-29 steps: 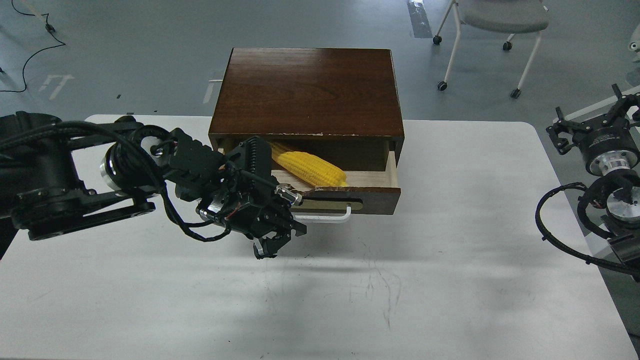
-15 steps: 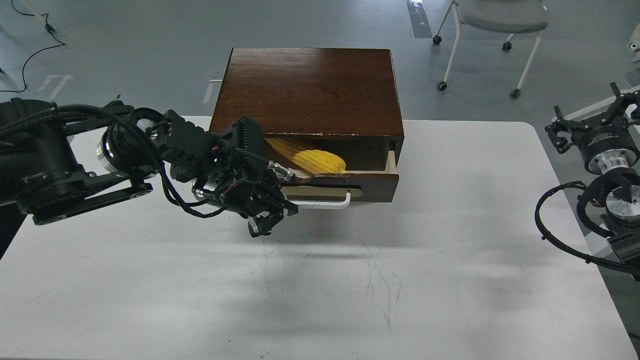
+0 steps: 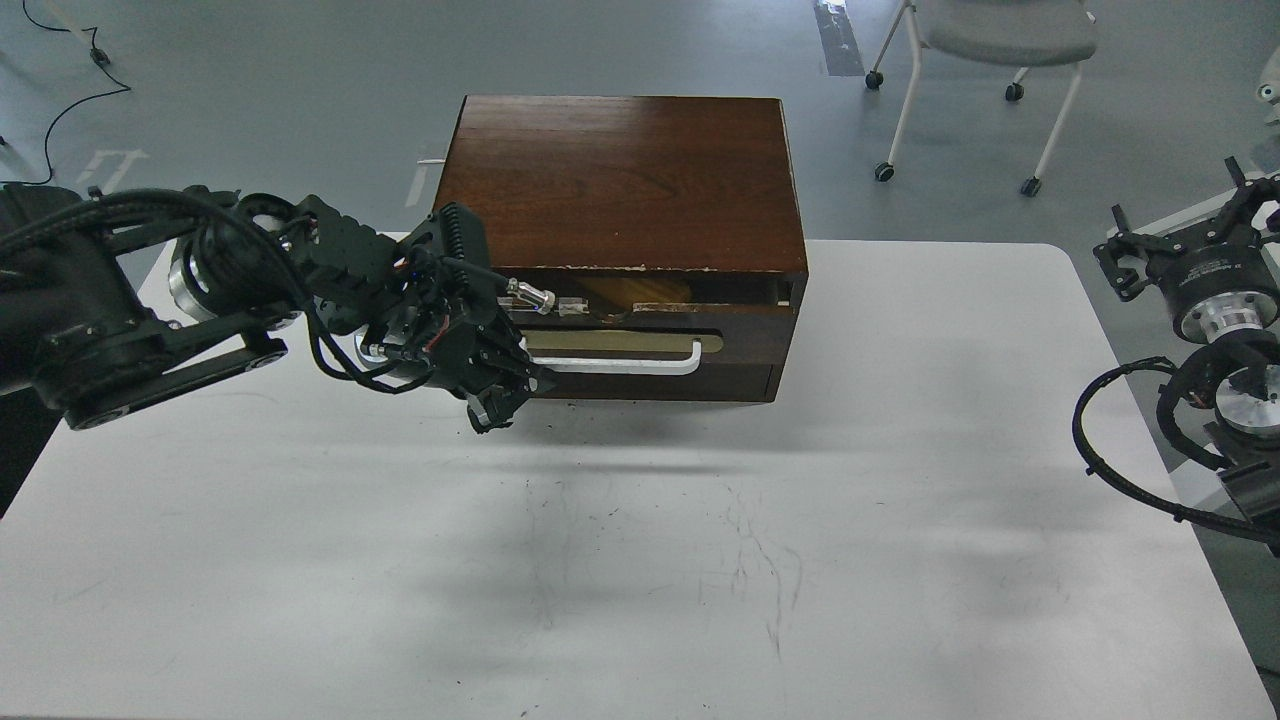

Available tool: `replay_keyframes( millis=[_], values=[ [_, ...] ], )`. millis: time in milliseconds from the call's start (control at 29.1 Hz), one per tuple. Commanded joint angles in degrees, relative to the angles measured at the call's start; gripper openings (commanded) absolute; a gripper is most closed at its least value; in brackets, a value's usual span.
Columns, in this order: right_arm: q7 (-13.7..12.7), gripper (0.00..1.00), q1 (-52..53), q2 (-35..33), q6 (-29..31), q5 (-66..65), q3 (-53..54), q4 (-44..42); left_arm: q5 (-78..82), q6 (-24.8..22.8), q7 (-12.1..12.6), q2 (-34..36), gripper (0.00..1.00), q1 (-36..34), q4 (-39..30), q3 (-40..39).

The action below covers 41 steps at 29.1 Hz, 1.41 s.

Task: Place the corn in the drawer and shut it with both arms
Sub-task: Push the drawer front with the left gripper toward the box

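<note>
On white table (image 3: 900, 560), nearly shut drawer (image 3: 650, 345), left arm (image 3: 300, 290) beside it, no legible writing

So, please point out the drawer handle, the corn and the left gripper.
handle (image 3: 640, 366): head view, middle of the white bar.
corn (image 3: 640, 290): head view, dim yellow strip showing in the drawer's gap.
left gripper (image 3: 492, 413): head view, between the dark fingertips.

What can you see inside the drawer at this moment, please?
The drawer is almost shut. Through the narrow gap at its top, a dim yellowish strip of the corn shows. The rest of the inside is covered by the cabinet top.
</note>
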Motion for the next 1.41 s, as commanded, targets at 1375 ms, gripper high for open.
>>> replay_keyframes(
  millis=[1375],
  values=[
    [0.0, 1.0, -0.9, -0.2, 0.0, -1.8, -0.1, -1.2, -4.2, 3.3, 0.0, 2.6, 0.11, -0.5, -4.3, -3.8]
  ],
)
